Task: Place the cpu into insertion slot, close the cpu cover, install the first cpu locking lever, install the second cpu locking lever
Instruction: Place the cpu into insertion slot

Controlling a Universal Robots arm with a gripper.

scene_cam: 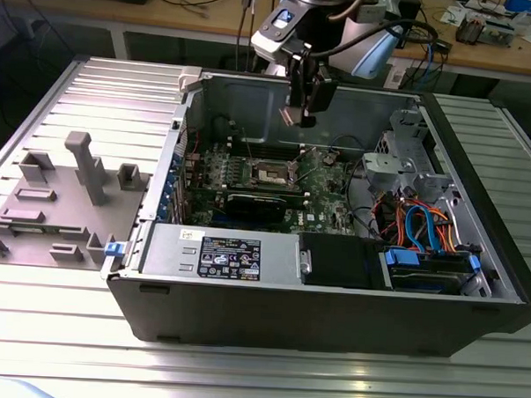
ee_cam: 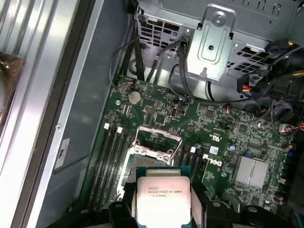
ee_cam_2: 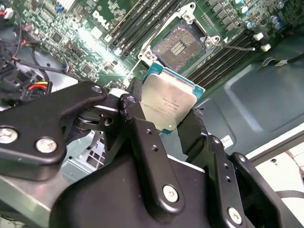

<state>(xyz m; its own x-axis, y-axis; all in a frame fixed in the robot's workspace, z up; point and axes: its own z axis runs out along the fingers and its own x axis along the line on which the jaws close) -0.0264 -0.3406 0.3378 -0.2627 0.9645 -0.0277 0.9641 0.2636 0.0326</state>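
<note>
A ribbed metal table (scene_cam: 258, 375) stands before a cluttered wooden workbench (scene_cam: 168, 14). On it lies 1 open computer case (scene_cam: 331, 316) holding a green motherboard (scene_cam: 328, 180), a drive cage (scene_cam: 408, 161) and coloured cables (scene_cam: 418, 228). A grey fixture plate (scene_cam: 54, 199) sits at the exterior view's left. The gripper (ee_cam_2: 166, 107) clamps the cpu (ee_cam: 163, 199) by 2 edges, above the uncovered insertion slot (ee_cam_2: 179, 45), apart from it.
</note>
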